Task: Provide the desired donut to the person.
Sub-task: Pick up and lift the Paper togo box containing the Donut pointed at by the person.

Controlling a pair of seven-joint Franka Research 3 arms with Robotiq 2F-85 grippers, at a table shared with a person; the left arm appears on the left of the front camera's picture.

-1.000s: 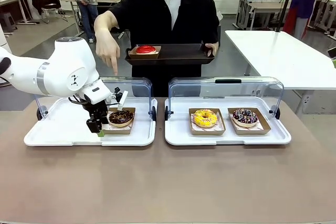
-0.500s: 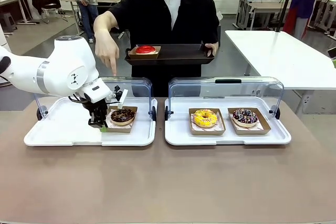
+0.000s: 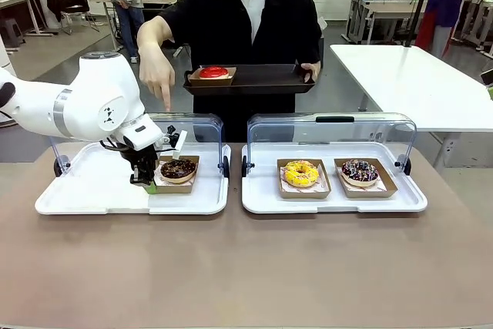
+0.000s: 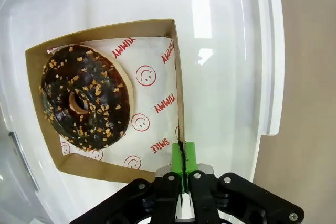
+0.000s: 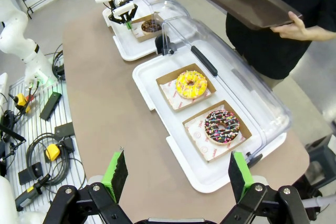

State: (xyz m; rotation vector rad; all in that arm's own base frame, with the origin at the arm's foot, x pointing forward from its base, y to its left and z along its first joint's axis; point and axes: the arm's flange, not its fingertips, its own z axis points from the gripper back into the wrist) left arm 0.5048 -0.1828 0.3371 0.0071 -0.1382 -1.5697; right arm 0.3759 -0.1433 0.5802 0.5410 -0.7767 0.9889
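Because the left gripper (image 4: pixel 183 156) was pinched shut on just 1 thin wall of the cardboard box (image 4: pixel 177 85), the chocolate donut (image 4: pixel 86 98) inside, over the white tray (image 3: pixel 85 190), could tip out if the card buckled; the right gripper (image 5: pixel 178 174) hung open.

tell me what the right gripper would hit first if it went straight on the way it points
Probably the boxed yellow donut on the white tray, which lies about dead ahead of the open right gripper; the way there looks free. Depth is unclear, so only roughly.
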